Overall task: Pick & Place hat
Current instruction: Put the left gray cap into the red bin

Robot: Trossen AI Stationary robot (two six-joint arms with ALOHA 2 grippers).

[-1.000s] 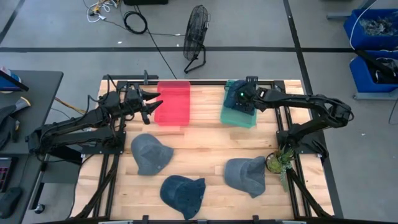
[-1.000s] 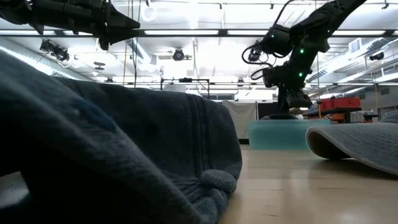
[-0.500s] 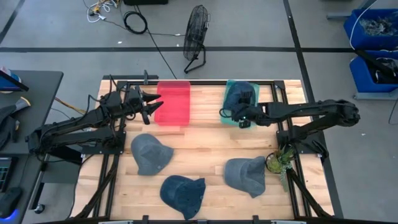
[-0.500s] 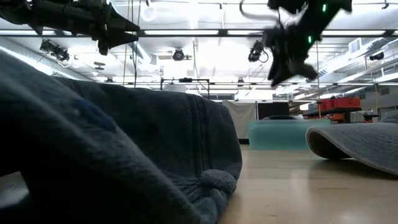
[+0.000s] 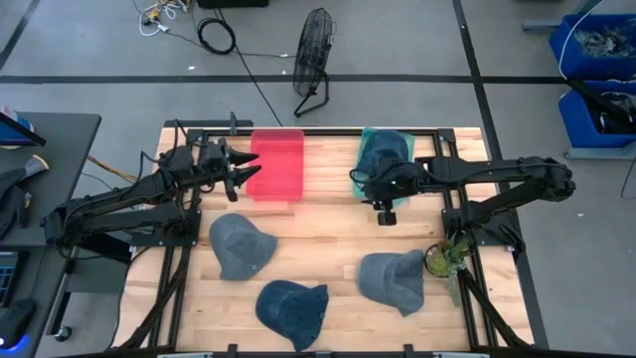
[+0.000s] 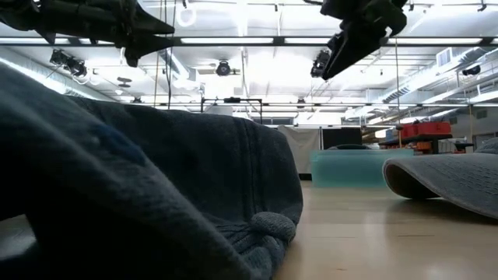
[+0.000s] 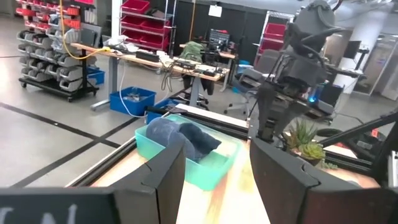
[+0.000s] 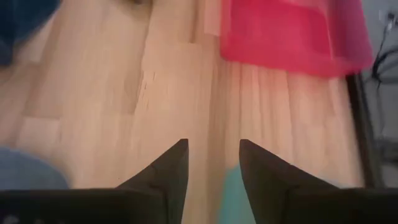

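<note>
Several dark blue-grey hats are in view. One hat (image 5: 384,152) lies inside the teal bin (image 5: 364,182) at the far right, also seen as the hat (image 7: 180,138) in the left wrist view. Three hats rest flat on the table: a left hat (image 5: 239,246), a near hat (image 5: 292,310) and a right hat (image 5: 395,280). My right gripper (image 5: 385,211) hangs open and empty above the bare table just in front of the teal bin; its own view shows the right gripper (image 8: 213,154) over wood. My left gripper (image 5: 248,167) waits open at the red bin's left side.
A red bin (image 5: 276,164) stands at the far edge, left of the teal bin. A potted plant (image 5: 444,261) sits at the table's right edge beside the right hat. Bare wood (image 5: 328,234) lies between the bins and the hats. The near hat (image 6: 140,194) fills the low view's foreground.
My right gripper has risen out of the teal bin and moved toward the table's near edge, now hanging over bare wood. The hat stays behind in the teal bin, uncovered. The left arm has kept still.
</note>
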